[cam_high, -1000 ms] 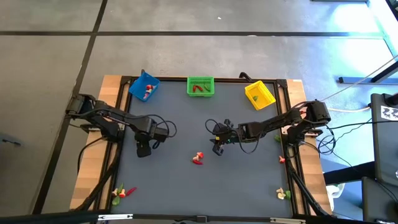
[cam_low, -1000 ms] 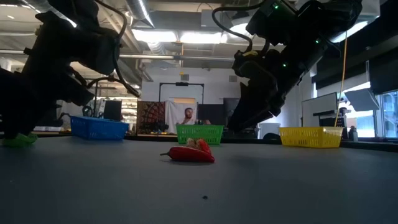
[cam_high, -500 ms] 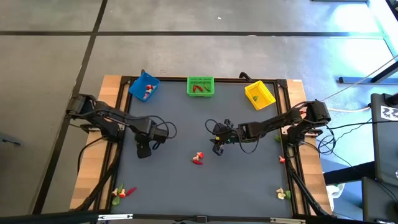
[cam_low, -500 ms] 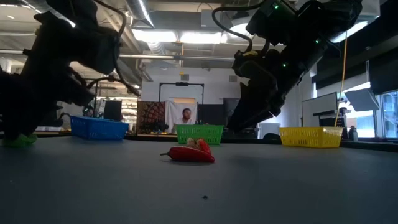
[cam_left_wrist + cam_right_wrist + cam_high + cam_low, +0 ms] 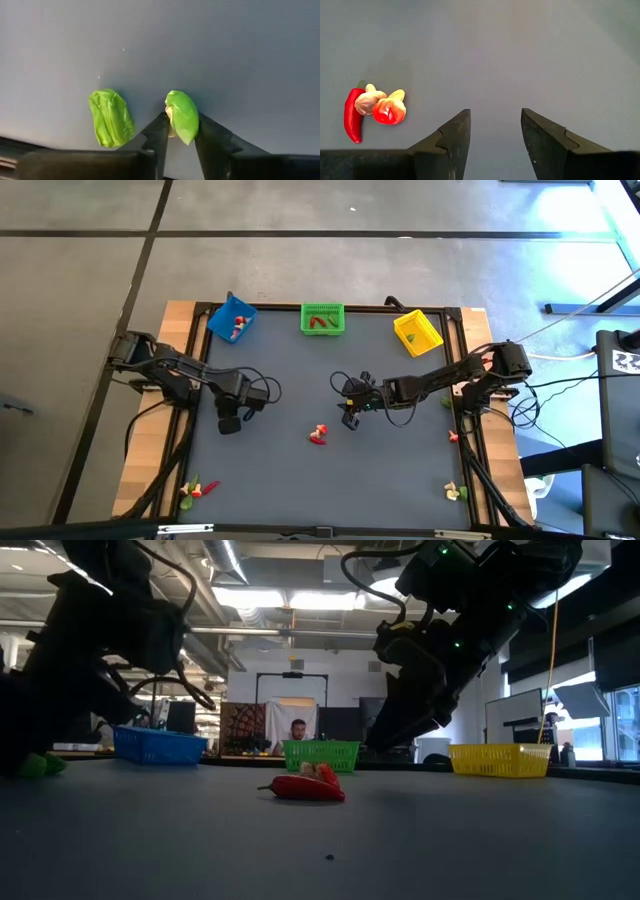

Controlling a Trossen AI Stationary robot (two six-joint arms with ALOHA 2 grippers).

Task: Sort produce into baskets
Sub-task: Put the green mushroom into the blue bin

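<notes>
Red pepper before three baskets

Blue basket, green basket, yellow basket — red chili, bright green pieces.

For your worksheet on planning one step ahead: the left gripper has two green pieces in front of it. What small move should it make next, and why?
Probably lift straight up. The left gripper has its fingers against both sides of one green piece, while the second green piece lies apart beside it, so a vertical rise should clear it.
</notes>
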